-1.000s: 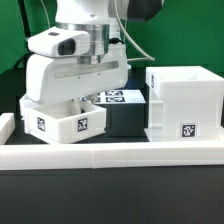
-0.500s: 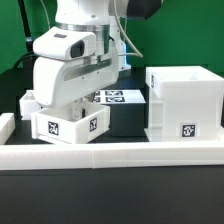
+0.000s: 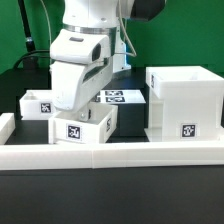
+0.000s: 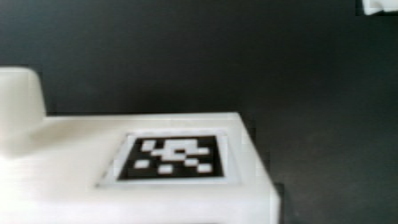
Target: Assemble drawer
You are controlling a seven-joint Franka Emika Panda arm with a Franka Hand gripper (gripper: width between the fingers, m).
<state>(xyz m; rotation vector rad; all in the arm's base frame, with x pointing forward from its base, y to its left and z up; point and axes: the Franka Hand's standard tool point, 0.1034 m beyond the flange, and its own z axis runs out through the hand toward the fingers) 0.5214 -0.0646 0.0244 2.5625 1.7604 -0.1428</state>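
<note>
Front tray (image 3: 90, 122) sits just behind the border wall (image 3: 150, 152), to the exterior view's left of the housing (image 3: 185, 98). The gripper (image 3: 72, 108) is tilted down onto the tray and clamped on it. The tray looks like light, stiff, slick plastic, so pinch squarely across a thin side wall or it'll likely twist out.

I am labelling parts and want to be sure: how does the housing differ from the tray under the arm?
The housing is tall and cube-like; the tray is low and shallow. The housing stands free at the exterior view's right; the tray sits directly under the arm, which hides part of it. Both are white and carry a black-and-white square tag.
</note>
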